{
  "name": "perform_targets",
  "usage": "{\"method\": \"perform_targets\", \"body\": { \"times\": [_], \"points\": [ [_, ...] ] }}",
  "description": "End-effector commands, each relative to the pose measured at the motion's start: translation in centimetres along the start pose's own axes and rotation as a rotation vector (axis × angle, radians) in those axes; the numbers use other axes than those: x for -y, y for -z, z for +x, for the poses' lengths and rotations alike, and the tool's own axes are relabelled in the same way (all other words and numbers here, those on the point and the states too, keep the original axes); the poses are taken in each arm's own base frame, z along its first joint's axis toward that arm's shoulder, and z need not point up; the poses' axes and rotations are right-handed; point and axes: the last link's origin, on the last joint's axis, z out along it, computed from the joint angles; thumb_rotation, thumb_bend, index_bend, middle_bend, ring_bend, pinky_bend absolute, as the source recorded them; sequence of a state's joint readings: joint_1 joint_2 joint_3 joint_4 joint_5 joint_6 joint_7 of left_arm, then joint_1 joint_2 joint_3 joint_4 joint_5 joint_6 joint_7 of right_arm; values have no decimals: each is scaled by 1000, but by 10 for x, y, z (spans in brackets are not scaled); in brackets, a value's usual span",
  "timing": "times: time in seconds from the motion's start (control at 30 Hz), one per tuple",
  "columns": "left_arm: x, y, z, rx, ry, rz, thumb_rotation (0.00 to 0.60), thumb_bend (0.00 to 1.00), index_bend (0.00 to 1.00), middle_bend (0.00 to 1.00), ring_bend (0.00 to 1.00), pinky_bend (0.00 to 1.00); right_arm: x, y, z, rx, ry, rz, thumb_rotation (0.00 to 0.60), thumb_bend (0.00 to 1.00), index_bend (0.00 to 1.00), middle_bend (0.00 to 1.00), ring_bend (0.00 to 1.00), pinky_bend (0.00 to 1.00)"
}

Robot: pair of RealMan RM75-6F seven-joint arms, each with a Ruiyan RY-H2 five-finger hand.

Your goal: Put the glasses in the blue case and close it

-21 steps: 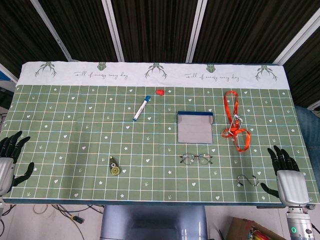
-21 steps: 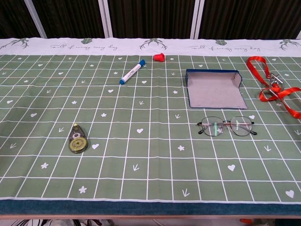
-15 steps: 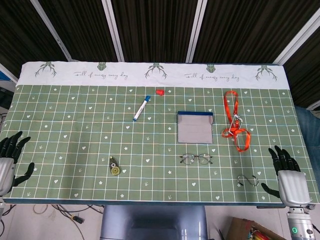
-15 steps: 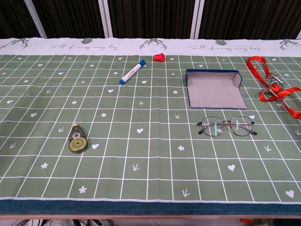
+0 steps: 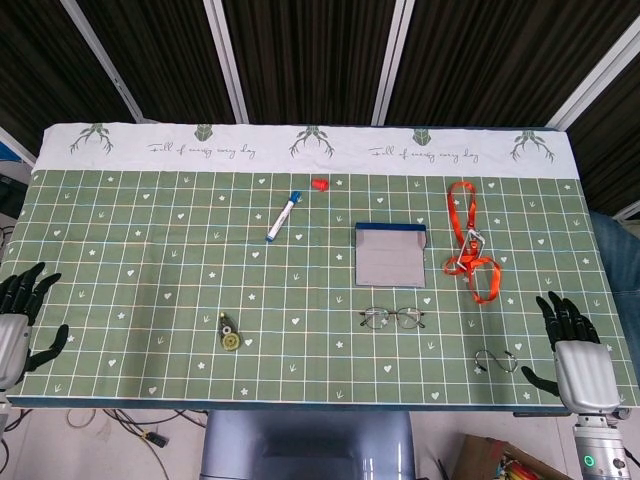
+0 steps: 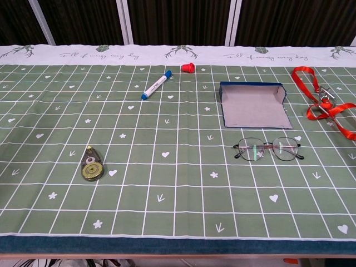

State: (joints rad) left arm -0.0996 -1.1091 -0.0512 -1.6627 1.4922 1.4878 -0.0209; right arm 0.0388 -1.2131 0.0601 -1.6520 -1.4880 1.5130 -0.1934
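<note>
Your thin wire-framed round glasses are lying flat on the green grid-patterned tablecloth, just in front of the open blue case with the grey lining, near it but not touching. Both are well apart from your fingers: your right hand is held above the near right corner of the cloth, far to the right of the case, and your left hand is held above the near left edge, farther still from it.

You are keeping both hands palm-down, black fingers spread apart and pointing toward the far side, thumbs angled inward, and you are holding nothing in either. The chest view is showing neither hand.

Relative to the case, a white marker with a blue cap is lying to the far left, with a small red cone-shaped cap beyond it. An orange lanyard with a metal clip is lying just to the right of the case. An olive-and-yellow correction-tape dispenser is sitting well to the near left, and a small S-shaped metal hook is lying to the near right, close to your right hand.

Along the white far border of the cloth, cursive writing is running between antler motifs; it seems to say "Full of energy every day", though it is too small to be sure.
</note>
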Motion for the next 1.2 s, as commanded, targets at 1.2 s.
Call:
{"method": "perform_targets", "body": {
  "times": [1.2],
  "points": [
    [1, -4, -1, 41, 25, 39, 600, 403, 110, 7, 0, 0, 81, -105, -6, 488, -132, 190, 600, 245, 251, 15, 40, 175]
  ]
}}
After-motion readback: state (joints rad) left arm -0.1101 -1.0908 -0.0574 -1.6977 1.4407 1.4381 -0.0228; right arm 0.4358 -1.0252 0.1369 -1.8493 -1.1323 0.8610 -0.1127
